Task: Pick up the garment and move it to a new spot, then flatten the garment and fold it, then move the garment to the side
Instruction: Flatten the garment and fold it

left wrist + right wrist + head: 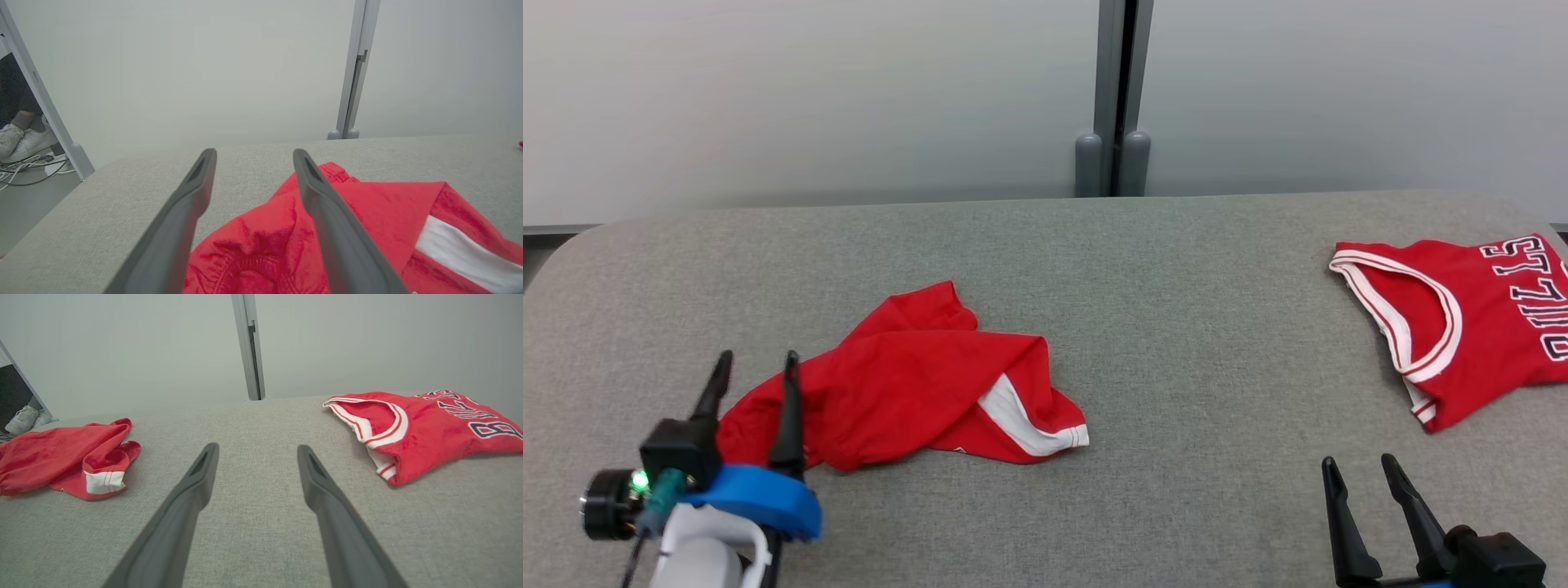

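Jaws apart on left gripper (758, 354), poised at the left end of the crumpled red garment (907, 384), left of centre on the tabletop (1176, 269). Right gripper (1359, 462) jaws apart, empty. Advice: descend onto the bunched edge, pinch deep, lift.

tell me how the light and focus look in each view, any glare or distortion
Head view: soft even light, no glare, only a faint shadow under the crumpled red garment. Left wrist view: the left gripper looms large and slightly soft, wide-angle stretch. Right wrist view: the table edge curves from the lens; the jersey casts a soft shadow.
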Robot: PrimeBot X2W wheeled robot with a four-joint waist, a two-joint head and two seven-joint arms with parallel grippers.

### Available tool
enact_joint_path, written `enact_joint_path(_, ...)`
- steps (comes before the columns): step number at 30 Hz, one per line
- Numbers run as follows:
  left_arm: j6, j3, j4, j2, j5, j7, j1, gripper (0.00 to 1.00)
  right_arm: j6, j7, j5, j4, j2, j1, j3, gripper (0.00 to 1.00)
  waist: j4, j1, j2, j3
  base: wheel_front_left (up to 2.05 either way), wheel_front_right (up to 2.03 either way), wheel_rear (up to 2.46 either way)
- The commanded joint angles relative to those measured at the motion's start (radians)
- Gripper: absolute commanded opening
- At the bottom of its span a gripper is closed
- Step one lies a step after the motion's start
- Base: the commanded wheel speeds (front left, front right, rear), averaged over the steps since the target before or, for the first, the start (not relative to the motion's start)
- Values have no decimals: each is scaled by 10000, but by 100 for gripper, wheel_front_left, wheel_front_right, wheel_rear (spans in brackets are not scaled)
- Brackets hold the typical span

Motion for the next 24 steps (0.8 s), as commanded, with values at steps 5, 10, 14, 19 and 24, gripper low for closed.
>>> enact_joint_path(5, 112, -54, -1319, -592, 199, -30, 1286, 100, 3, -76, 168, 89, -10, 152, 33, 100, 222, 0, 1, -38, 0, 0, 0)
enact_joint_path(10, -40, -152, -995, -859, 176, -31, 1806, 100, 3, -88, 159, 121, -11, -76, 139, 100, 231, 0, 1, 117, 0, 0, 0)
enact_joint_path(14, -129, -145, -495, -976, 108, -31, 1729, 100, 3, -100, 89, 131, -14, -209, 129, 100, 123, 0, 1, 281, 0, 0, 0)
enact_joint_path(19, -201, -119, 505, -1008, 67, -32, 1444, 100, 3, -99, 60, 160, -12, -323, 147, 100, -116, 0, 1, 492, 0, 0, 0)
enact_joint_path(24, -276, -13, 1072, -983, -22, -32, 1120, 100, 3, -104, 35, 172, -12, -422, 132, 100, -312, 0, 1, 701, 0, 0, 0)
